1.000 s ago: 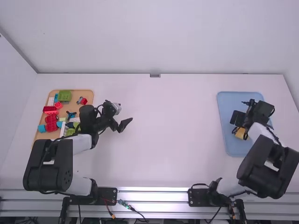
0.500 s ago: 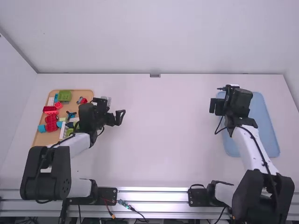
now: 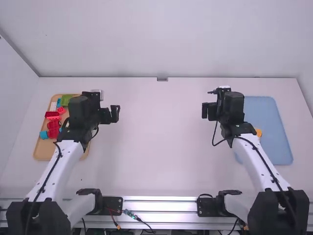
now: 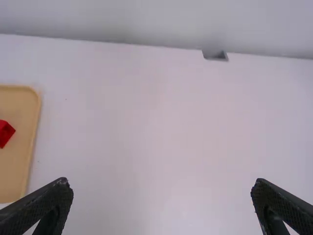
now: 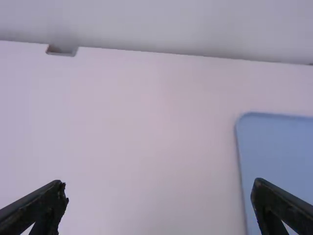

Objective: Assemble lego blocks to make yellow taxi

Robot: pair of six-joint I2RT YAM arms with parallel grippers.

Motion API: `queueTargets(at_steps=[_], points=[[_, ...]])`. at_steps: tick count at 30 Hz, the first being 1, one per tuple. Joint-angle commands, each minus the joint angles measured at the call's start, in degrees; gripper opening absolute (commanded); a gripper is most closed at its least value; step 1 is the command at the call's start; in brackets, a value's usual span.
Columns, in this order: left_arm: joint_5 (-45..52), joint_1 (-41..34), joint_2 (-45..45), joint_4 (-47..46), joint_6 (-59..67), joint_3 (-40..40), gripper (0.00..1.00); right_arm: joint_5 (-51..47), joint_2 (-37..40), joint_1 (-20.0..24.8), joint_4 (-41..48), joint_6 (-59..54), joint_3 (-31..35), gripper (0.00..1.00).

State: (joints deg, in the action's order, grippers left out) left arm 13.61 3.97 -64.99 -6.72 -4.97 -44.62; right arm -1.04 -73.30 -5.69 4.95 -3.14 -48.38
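Block [image 3: 258, 132], yellow-orange, in blue tray [image 3: 274, 115], partly behind right arm [image 3: 252, 154]. Left gripper [image 4: 161, 182] and right gripper [image 5: 160, 182] spread wide, empty. Risk: right arm moving low could clip block, knock parts loose. Left gripper dipping into tan tray [image 3: 43, 151] could scatter crowded red blocks [image 3: 53, 132].

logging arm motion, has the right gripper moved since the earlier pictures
Yes, the right gripper moved leftward, from over the blue tray to beside it.
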Motion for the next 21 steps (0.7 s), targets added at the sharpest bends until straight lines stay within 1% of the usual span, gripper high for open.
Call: queueTargets(at_steps=[1,7,10,16,19,21], points=[[-1.74,-0.37,2.02,0.28,0.72,-0.18,0.97,0.34,1.74,0.30,-1.15,1.24,-0.27,0.98],[-5.30,-3.93,5.58,3.84,4.28,3.38,0.91,1.04,5.20,3.76,-4.61,3.14,3.19,0.92],[-7.93,-3.97,8.20,6.46,4.97,6.00,0.87,1.04,7.69,5.69,-4.95,3.14,5.68,0.87],[-13.46,-3.97,13.74,6.72,4.97,11.54,0.77,1.04,12.87,5.69,-4.95,3.14,10.86,0.78],[-13.61,-3.97,17.76,6.72,4.97,15.56,0.70,1.04,16.64,5.69,-4.95,3.14,14.63,0.72],[-13.61,-3.97,19.42,6.72,4.97,17.22,0.67,1.04,18.19,5.69,-4.95,3.14,16.19,0.69]])
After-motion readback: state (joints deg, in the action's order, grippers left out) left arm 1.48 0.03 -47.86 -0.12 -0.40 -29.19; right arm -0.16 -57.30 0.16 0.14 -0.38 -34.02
